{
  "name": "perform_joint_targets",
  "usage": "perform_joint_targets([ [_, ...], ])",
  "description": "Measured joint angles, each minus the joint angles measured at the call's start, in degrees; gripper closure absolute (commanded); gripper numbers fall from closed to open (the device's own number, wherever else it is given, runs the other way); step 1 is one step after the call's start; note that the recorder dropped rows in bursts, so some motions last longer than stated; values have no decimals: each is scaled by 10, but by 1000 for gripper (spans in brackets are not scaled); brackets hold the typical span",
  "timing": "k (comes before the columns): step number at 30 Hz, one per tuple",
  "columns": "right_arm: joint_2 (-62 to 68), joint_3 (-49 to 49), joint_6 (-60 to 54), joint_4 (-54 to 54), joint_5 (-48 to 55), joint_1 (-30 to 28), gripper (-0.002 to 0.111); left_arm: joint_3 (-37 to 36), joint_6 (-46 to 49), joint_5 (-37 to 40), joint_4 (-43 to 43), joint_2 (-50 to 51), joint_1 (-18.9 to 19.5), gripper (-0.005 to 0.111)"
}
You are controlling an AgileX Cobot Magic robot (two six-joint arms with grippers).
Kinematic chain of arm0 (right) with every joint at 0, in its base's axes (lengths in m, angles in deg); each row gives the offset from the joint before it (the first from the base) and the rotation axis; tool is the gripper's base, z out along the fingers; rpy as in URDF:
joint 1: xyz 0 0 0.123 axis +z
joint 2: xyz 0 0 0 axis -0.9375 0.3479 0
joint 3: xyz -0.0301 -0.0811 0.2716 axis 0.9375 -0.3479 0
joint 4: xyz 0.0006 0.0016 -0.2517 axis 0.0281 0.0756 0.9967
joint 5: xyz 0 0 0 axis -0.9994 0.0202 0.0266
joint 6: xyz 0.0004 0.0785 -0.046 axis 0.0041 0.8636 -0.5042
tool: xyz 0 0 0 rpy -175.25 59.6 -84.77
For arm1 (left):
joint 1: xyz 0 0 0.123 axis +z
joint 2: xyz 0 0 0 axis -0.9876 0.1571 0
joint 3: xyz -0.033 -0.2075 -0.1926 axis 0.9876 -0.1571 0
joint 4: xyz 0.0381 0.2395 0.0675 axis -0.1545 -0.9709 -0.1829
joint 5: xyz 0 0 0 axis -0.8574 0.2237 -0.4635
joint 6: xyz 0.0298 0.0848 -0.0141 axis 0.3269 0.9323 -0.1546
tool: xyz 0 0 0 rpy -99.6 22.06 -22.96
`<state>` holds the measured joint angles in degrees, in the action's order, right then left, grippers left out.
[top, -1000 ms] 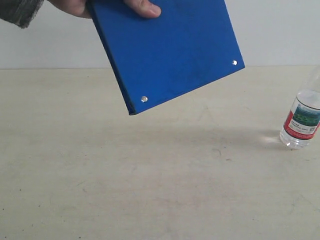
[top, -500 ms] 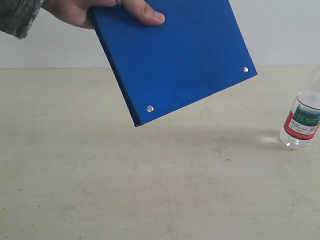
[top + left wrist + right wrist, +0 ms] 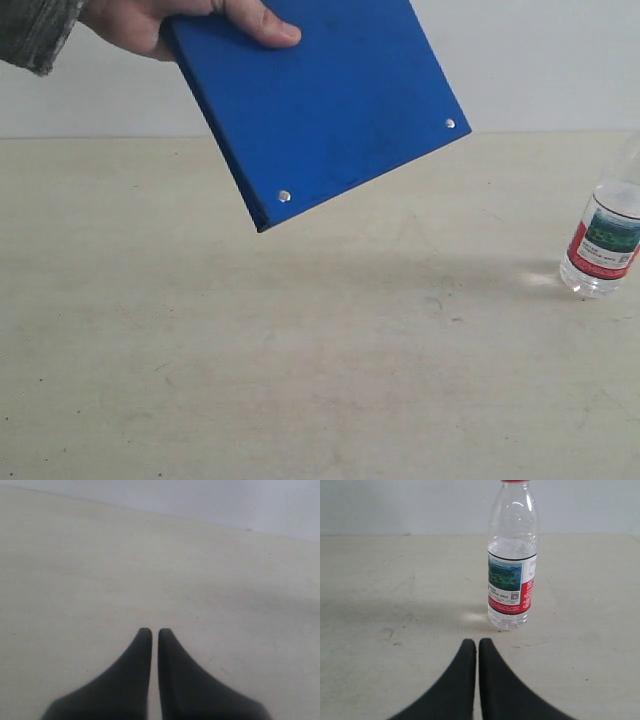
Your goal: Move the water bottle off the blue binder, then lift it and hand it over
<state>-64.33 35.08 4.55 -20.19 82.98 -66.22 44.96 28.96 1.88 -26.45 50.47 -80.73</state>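
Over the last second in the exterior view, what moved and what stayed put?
The binder, held tilted in the air by a person's hand, swung right and slightly down. It then came back left and up, ending near where it started. The hand kept its hold throughout. The bottle stayed upright on the table at the right, untouched.

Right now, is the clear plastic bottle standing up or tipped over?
Standing up: the clear plastic water bottle rests base-down on the beige table.
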Motion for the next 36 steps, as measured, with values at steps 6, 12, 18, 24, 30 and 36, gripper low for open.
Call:
perform_joint_targets([
  [6, 0, 0, 0, -1, 0, 0, 109, 0, -11, 15, 0, 0, -10, 102],
  [12, 0, 0, 0, -1, 0, 0, 109, 0, -12, 15, 0, 0, -10, 102],
  [18, 0, 0, 0, -1, 0, 0, 109, 0, -12, 15, 0, 0, -10, 102],
  [24, 0, 0, 0, -1, 0, 0, 109, 0, -12, 15, 0, 0, -10, 102],
  [30, 0, 0, 8, -1, 14, 0, 109, 0, -12, 15, 0, 0, -10, 102],
  [36, 0, 0, 12, -1, 17, 5, 109, 0, -12, 15, 0, 0, -10, 102],
])
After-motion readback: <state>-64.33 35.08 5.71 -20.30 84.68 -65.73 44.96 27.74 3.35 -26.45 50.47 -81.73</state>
